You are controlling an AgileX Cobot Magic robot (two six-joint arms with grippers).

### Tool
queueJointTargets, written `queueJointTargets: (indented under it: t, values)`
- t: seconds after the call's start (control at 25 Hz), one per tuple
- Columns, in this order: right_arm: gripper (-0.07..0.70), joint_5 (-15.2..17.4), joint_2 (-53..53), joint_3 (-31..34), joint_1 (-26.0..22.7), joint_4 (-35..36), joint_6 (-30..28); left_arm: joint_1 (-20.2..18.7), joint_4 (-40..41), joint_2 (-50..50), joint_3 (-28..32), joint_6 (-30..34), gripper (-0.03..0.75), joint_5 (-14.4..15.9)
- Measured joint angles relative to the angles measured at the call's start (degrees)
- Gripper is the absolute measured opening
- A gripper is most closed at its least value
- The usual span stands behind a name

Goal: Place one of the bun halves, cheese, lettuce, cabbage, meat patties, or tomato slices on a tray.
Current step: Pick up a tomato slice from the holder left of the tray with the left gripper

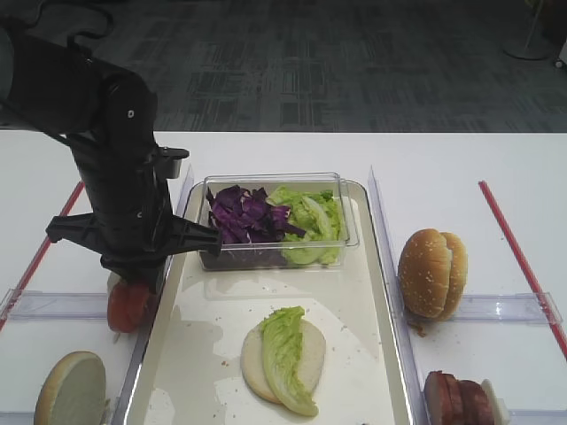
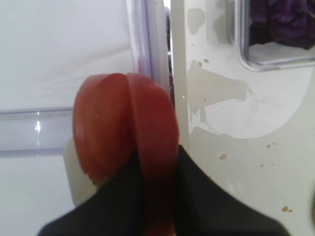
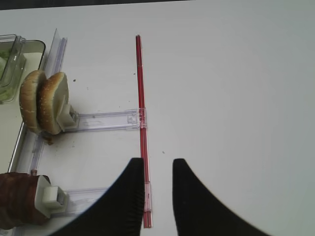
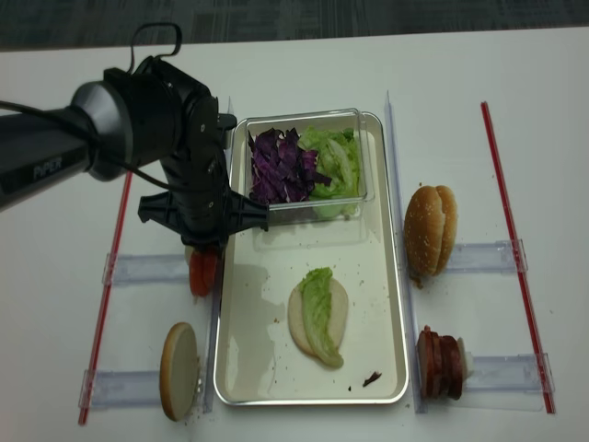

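Two tomato slices [image 2: 103, 128] stand on edge in a clear holder left of the tray [image 1: 372, 292]. My left gripper [image 2: 157, 167] is shut on the right-hand slice [image 2: 155, 123], just outside the tray's left rim; from above it hangs over the tomato [image 1: 128, 305]. On the tray lies a bun half [image 1: 310, 341] with a lettuce leaf [image 1: 285, 350] on it. Cabbage [image 1: 244, 214] and more lettuce [image 1: 312, 217] fill a clear tub. My right gripper [image 3: 158, 164] is open over bare table. No cheese is in view.
Two bun halves [image 1: 431, 273] stand on edge right of the tray, with meat patties [image 1: 456, 400] in front of them. Another bun half [image 1: 71, 390] sits at the front left. Red strips [image 3: 141, 123] and clear plastic rails [image 1: 53, 304] lie on the white table.
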Motion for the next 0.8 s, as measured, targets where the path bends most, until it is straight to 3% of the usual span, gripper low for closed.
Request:
queueJointTargets:
  t: [0.8]
  values:
    - [0.193,0.00,0.00,0.00,0.00,0.00,0.00,0.52,0.13,-0.12,-0.09,0.39,0.071,0.86]
